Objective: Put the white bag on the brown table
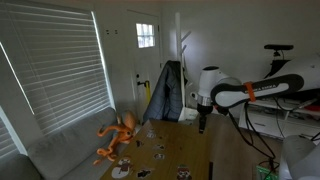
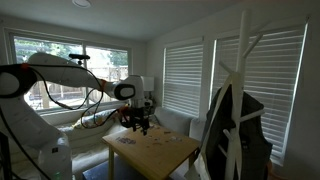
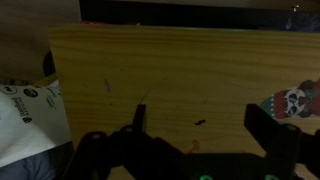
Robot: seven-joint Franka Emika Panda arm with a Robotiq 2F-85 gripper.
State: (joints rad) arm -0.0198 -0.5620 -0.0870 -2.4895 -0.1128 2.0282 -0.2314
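- My fingers are spread wide with nothing between them; my gripper hangs above the table.
- The bag is off to one side in the wrist view, at the table's edge. I cannot tell whether it rests on the wood or lies beside it.
- The bag carries dark printing, too blurred to read.
- A card with a skull-like picture lies on the table at the opposite side; I can read no words on it.
- The tabletop is pale brown wood with a few small dark specks.
- In an exterior view, small cards are scattered on the table beneath me.
- A grey couch with an orange toy stands beside the table, under white blinds.
- A coat rack holding dark jackets stands nearby, and a white door is beyond.
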